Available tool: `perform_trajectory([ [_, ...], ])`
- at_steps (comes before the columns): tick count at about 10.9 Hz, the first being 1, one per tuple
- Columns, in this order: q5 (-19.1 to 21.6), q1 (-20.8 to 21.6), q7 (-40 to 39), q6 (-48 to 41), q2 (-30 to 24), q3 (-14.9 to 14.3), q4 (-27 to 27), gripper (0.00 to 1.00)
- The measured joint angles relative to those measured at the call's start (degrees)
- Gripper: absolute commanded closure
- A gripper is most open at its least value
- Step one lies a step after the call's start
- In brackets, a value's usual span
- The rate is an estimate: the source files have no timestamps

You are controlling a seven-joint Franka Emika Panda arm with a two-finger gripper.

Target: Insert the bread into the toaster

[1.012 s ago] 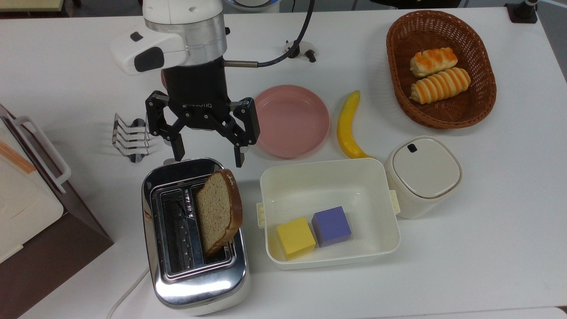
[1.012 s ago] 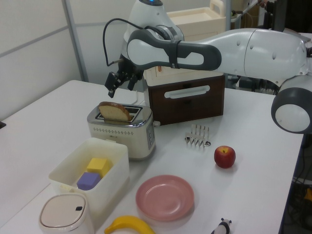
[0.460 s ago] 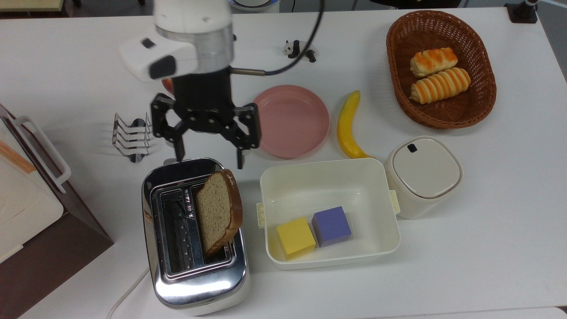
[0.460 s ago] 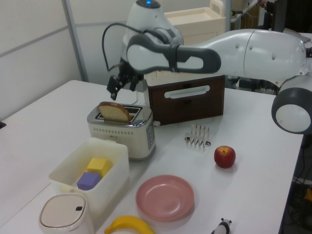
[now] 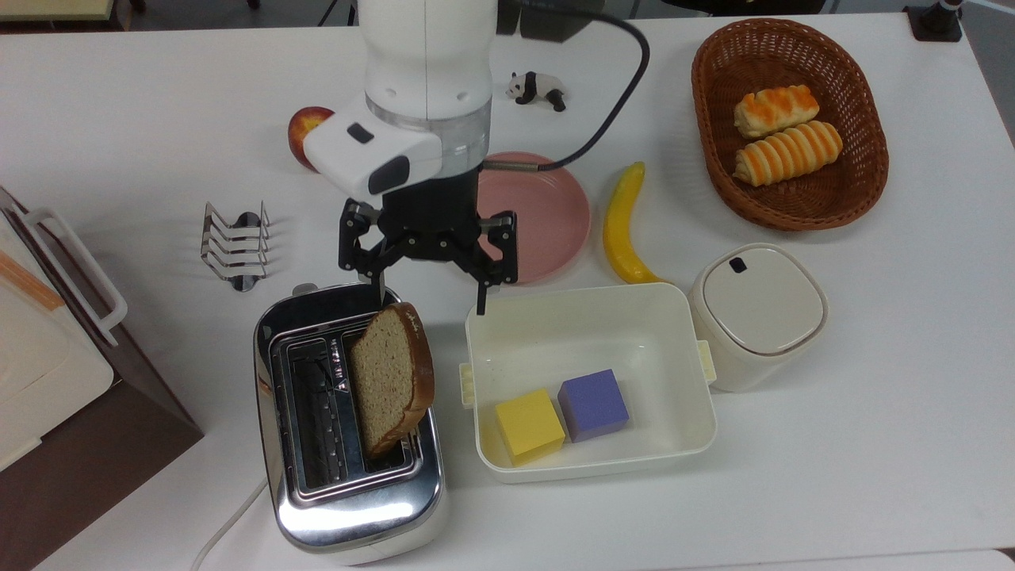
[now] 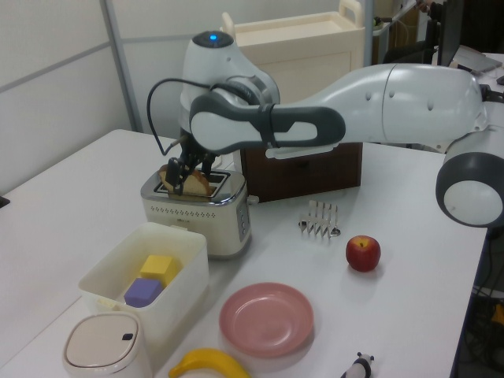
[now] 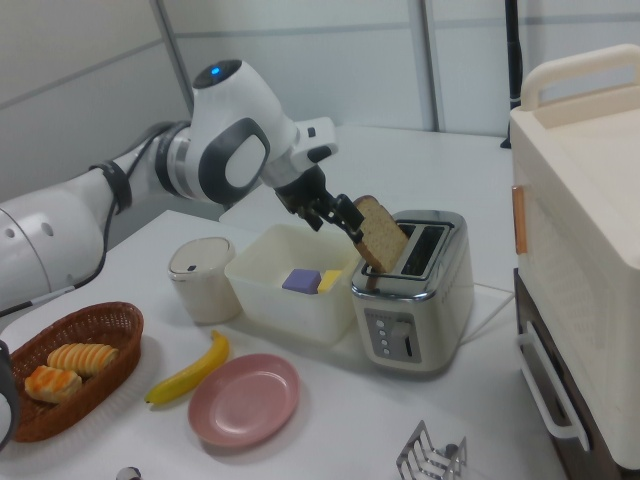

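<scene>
White surface (image 5: 872, 444) carries chrome toaster (image 5: 349, 484) at top view's lower left. Gripper (image 5: 432, 297) hangs above toaster's far end, jaws spread wide, empty. Bread (image 5: 388, 377) stands tilted in toaster's right slot in top view, upper half protruding, apart from jaws.

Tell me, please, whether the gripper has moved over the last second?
Yes. In the top view the gripper has shifted toward the top view's right, away from the toast rack, and now partly covers the pink plate.
</scene>
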Motion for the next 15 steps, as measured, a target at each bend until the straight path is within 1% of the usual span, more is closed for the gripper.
perform_trajectory([
  [2,-2.7,-0.7,1.4,5.8,1.8,-0.2,-0.2,0.00],
  [3,-4.0,-1.5,3.5,9.2,2.6,-0.5,-0.2,0.00],
  [4,-4.6,-2.7,4.9,11.5,3.0,-0.7,-0.2,0.00],
  [6,-4.6,-4.2,5.2,12.5,2.8,-1.3,0.4,0.00],
  [8,-4.6,-4.3,5.5,12.5,2.5,-2.4,1.0,0.00],
  [10,-4.6,-4.3,5.5,12.5,2.3,-2.6,1.1,0.00],
  [11,-4.6,-4.1,5.6,11.0,1.8,-2.5,1.1,0.00],
  [12,-4.2,-4.1,5.8,5.9,0.6,-2.3,1.1,0.00],
  [13,-3.1,-4.3,5.9,-0.5,-1.4,-2.0,1.1,0.00],
  [14,-2.4,-4.7,5.9,-8.0,-4.2,-1.1,1.0,0.00],
  [15,-2.4,-5.3,5.9,-15.2,-7.4,0.5,0.3,0.00],
])
